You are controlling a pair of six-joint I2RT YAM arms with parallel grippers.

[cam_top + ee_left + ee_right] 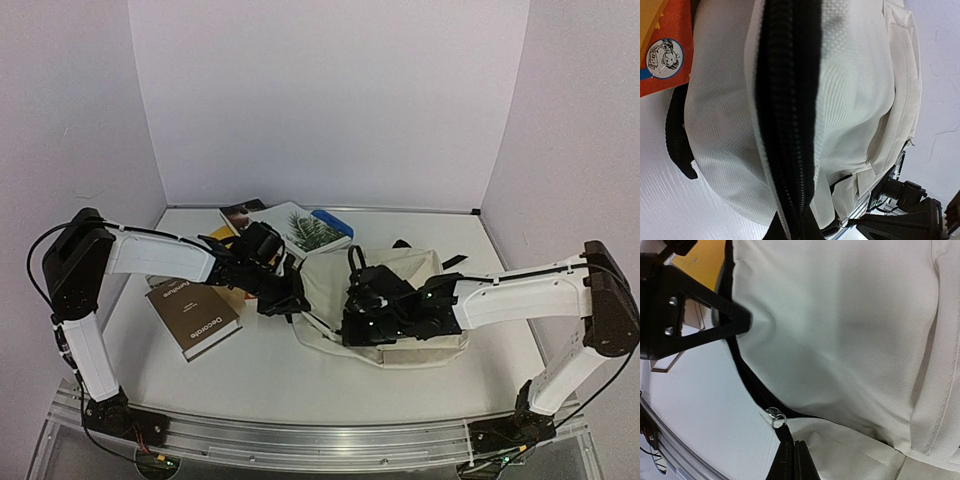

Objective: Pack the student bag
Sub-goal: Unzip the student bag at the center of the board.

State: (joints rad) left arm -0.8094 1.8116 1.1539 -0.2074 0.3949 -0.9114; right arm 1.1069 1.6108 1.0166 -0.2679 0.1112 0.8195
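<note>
Evidently the left claw [286, 299] pinches the large cream fabric student bag [410, 268] at its edge as a brace, while the right claw [793, 446] nips the black zip tab [783, 431]

Cream student bag [328, 282], black zipper [785, 125]

free: front of table [300, 390] | blocked: centre by student bag [330, 275] (largest obstacle) | left: book [192, 318] lying flat
</note>
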